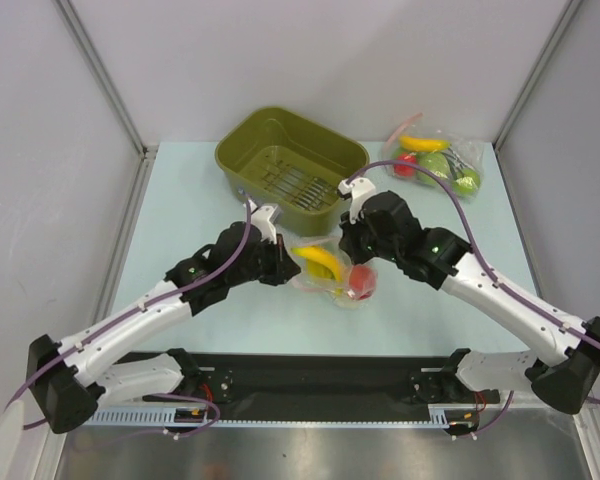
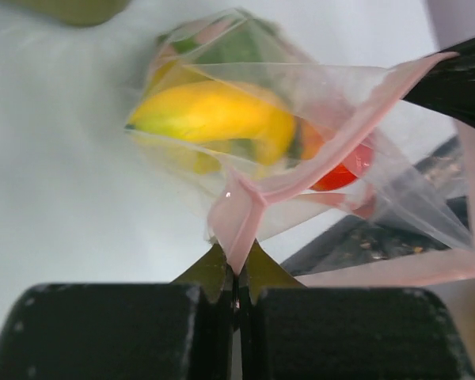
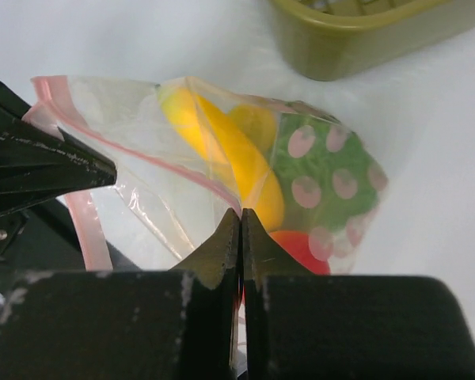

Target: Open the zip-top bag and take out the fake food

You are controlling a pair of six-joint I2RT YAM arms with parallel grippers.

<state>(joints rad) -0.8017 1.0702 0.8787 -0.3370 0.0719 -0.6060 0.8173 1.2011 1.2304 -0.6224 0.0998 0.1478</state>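
The zip-top bag [image 1: 332, 272] hangs just over the middle of the table [image 1: 180, 200], strung between the two arms. From above, the left gripper [image 1: 285, 262] has it at the nine o'clock side and the right gripper [image 1: 352, 245] at about one o'clock. The fake food [image 1: 320, 262] is all inside. An olive basket [image 1: 230, 155] sits at twelve o'clock from the bag, and the other bag [image 1: 435, 160] lies well apart at two o'clock.

In the left wrist view, the jaws are pressed together on a fold of the pink zip strip [image 2: 245, 207]. The banana [image 2: 214, 111] and red fruit [image 2: 342, 170] show through the plastic towards twelve and two o'clock.

In the right wrist view, those jaws are likewise clamped on the pink strip of the bag, with the banana and a green spotted piece [image 3: 324, 166] beyond.

I'd say the opening step is in hand: each side of the mouth is held. Next calls for drawing the grippers apart steadily to part the zip without the plastic slipping out.
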